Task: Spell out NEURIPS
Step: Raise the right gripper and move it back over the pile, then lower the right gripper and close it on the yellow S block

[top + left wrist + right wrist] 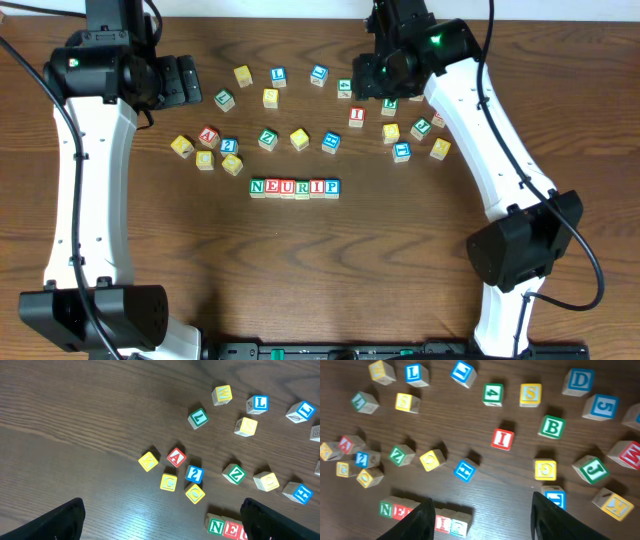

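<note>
The row (294, 187) reads NEURIP, so I hold the right gripper (481, 500) open, with the S (530, 394) at one o'clock. The left gripper (161, 505) hangs open and empty, out of the way.

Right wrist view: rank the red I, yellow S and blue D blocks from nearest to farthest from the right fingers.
1. Red I block, centre, just ahead of the right fingers.
2. Yellow S block, farther up, slightly right.
3. Blue D block, top right.
</note>
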